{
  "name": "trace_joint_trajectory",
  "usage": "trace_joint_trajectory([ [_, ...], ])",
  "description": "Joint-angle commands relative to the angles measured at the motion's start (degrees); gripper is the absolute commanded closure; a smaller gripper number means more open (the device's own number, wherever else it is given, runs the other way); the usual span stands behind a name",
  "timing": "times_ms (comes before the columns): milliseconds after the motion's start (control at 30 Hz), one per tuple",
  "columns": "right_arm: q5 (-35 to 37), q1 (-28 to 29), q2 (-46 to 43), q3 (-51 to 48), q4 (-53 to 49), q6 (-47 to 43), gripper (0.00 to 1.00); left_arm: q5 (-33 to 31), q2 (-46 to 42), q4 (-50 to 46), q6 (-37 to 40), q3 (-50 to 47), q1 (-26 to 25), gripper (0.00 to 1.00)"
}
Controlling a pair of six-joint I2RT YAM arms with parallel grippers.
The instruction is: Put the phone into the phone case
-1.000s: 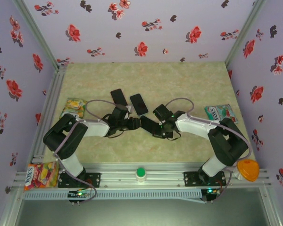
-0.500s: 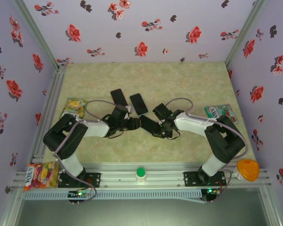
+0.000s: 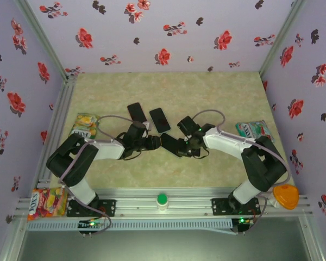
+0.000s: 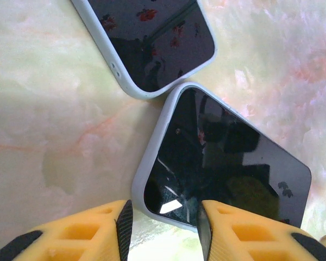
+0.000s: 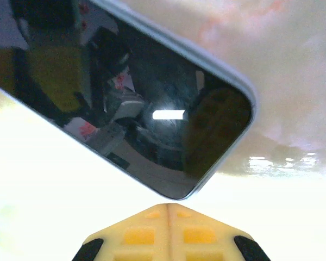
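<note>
The two task items lay near the centre of the surface (image 3: 217,92): one dark white-rimmed slab (image 3: 137,112), its corner meeting a second slab (image 3: 160,120); which was which could not be told. The left gripper (image 4: 164,220), partly spread, straddled the second slab's corner. The right gripper (image 5: 167,211), pressed together, pointed at a slab corner.

The left arm (image 3: 79,157) and right arm (image 3: 250,155) fold inward above the tabletop's (image 3: 206,92) middle, left gripper (image 3: 155,141) jaws partly apart, right gripper (image 3: 182,153) pinched tight.
</note>
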Motion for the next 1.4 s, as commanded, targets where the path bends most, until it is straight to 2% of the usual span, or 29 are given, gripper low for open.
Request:
trace_joint_trajectory([
  [0, 2.7, -2.7, -2.8, 3.8, -3.8, -3.6, 0.95, -1.1, -1.6, -0.5, 0.9, 1.0, -0.5, 0.6],
  [333, 3.6, -9.5, 2.3, 7.0, -3.7, -10.1, 0.96, -1.2, -1.2, -1.3, 1.1, 2.2, -0.6, 0.61],
  [567, 1.1, -9.8, 6.7, 7.4, -2.2, -10.1, 0.98, -1.1, -0.5, -1.1, 1.2, 2.3, -0.8, 0.62],
  [1367, -0.3, -8.4, 6.5, 2.1, 1.1, -7.4, 1.0, -0.5, 1.7, -1.4, 1.0, 3.3, -1.4, 0.63],
])
